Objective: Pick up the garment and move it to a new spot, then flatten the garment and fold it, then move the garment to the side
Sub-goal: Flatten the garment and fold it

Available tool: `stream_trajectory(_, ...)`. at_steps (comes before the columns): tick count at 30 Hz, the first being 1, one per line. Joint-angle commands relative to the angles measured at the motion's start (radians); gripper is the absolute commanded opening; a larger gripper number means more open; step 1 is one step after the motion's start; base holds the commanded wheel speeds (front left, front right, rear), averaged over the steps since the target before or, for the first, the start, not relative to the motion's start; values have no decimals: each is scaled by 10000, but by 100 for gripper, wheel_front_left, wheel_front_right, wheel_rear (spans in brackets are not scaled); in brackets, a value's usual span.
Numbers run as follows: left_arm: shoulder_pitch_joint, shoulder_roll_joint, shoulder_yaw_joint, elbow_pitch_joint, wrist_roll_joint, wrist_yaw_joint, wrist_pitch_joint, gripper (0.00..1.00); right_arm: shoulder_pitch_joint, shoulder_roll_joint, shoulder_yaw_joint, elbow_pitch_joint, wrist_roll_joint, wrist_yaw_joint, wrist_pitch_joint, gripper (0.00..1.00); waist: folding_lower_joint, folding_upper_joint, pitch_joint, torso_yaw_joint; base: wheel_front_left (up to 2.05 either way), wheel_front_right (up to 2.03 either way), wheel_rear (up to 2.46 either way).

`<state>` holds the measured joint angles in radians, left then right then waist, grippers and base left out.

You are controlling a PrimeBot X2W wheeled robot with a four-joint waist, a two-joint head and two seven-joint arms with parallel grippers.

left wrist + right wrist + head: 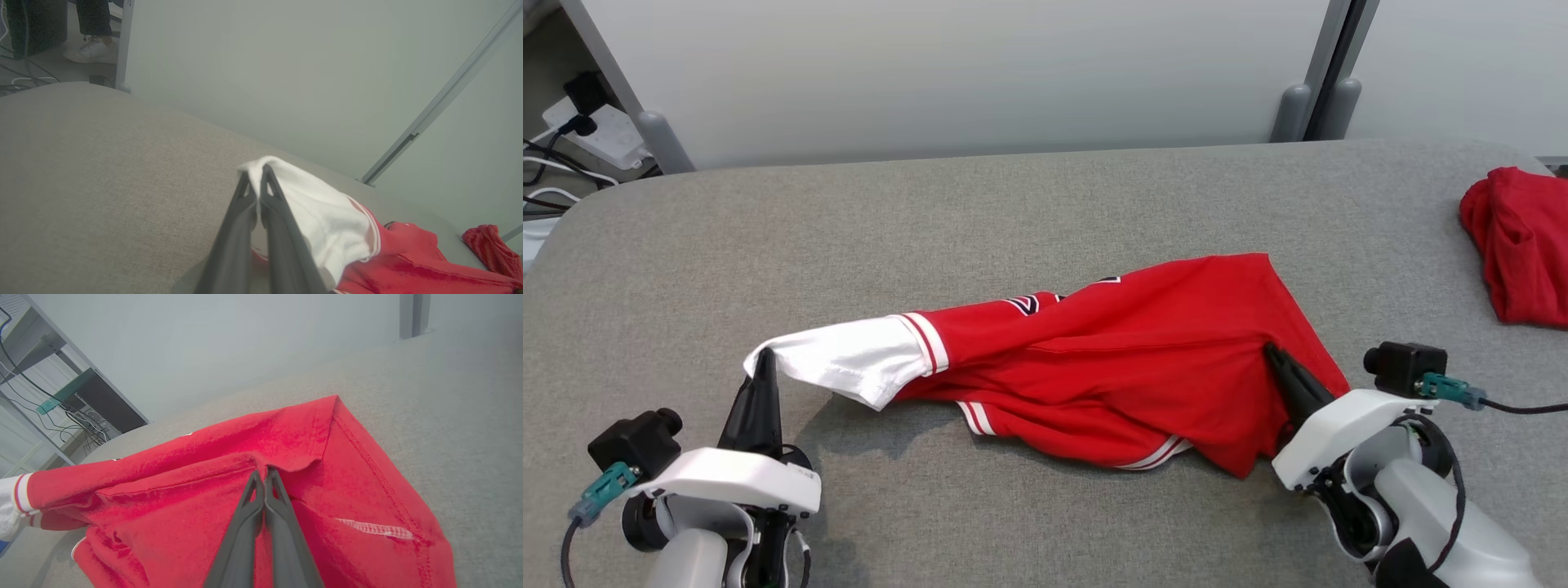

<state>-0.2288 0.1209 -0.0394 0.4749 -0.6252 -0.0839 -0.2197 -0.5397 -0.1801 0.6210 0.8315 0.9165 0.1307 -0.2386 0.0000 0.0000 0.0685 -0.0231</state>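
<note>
the red garment [1111, 359] lies bunched and twisted across the middle of the grey desk [1013, 204], not yet flat. the left jaws are clamped on the tip of its white sleeve [849, 359], and the right jaws are clamped on a red fold near the hem. flattening looks barely begun; folding and moving it aside are left. another red cloth [1519, 245] sits at the far right.

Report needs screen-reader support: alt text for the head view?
A crumpled red jersey with a white sleeve and striped trim lies on a grey fabric-covered table, held at both ends: the left gripper has its fingers shut on the white sleeve tip, the right gripper on a red fold. A second bunched red garment sits at the table's right edge.
</note>
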Motion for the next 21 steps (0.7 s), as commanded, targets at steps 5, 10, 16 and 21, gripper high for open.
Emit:
stream_trajectory(5,-259,211,421,-1312,-770,-117,577,0,218,-721,-588,-1426,-425,0,-225,0,0,0,-364,10,0,0,0)
stream_trajectory(10,-450,461,706,-2852,-1643,0,1858,0,385,-1506,-1108,-2548,-619,0,-222,15,0,0,-857,-9,0,0,0)
stream_trajectory(16,-764,798,1262,-4676,-2618,508,3122,0,119,-2393,-1627,-3639,-973,0,-151,0,0,0,-1183,-142,0,0,0)
stream_trajectory(21,-1144,1174,1318,-5420,-2813,850,3894,0,23,-2536,-2131,-4083,-775,0,309,0,0,0,-1390,-175,0,0,0)
